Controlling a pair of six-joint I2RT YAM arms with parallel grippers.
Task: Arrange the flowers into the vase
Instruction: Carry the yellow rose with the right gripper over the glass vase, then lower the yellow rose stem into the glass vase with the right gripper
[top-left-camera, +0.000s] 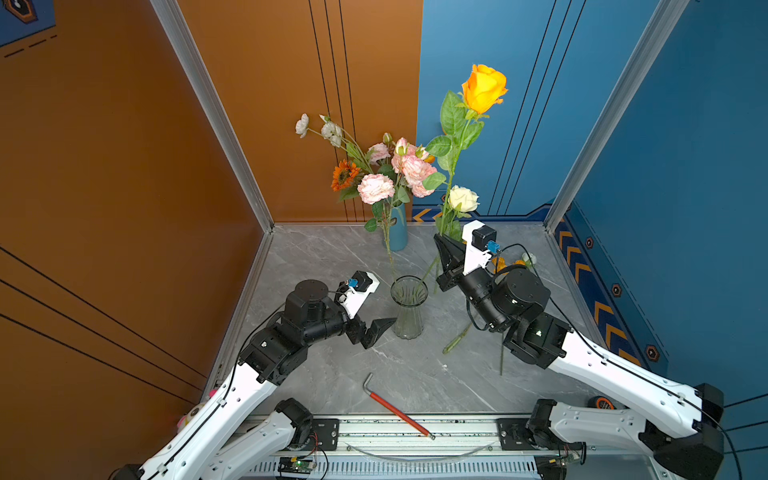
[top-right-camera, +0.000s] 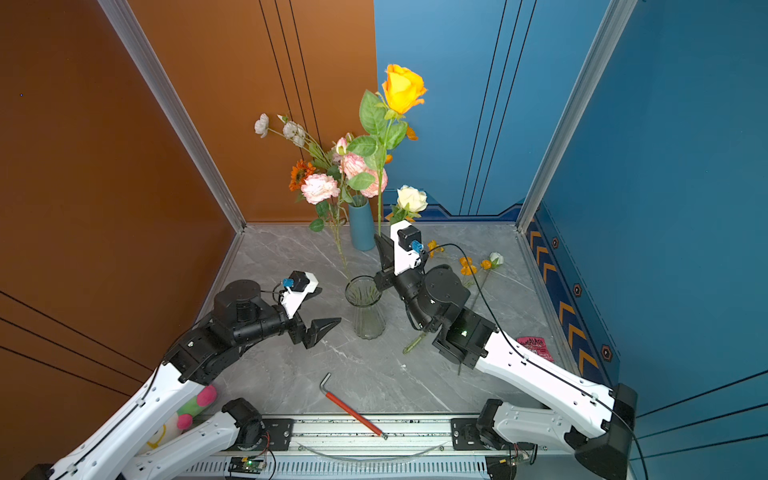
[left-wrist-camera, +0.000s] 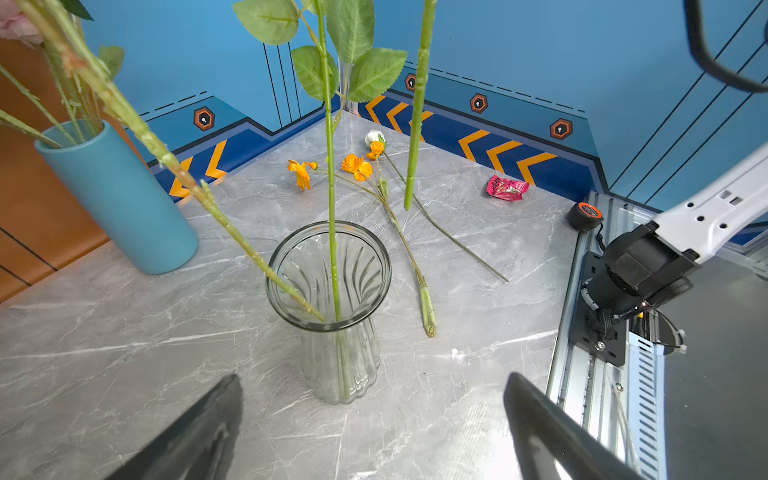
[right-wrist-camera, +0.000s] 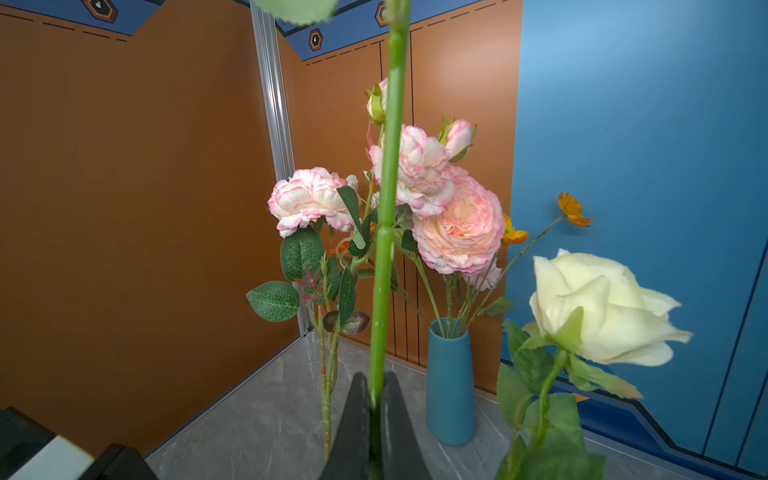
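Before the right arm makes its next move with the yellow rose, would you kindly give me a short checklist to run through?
1. Grip on the yellow rose: ok, the right gripper is shut on its stem.
2. Stem end over the mouth of the glass vase: not ok, in the left wrist view it appears to hang beside the rim, outside it.
3. Glass vase upright: ok.
4. Room in the mouth: ok, only two stems stand in it.
5. Left gripper out of the way: ok, it is open, empty and beside the vase without touching it.
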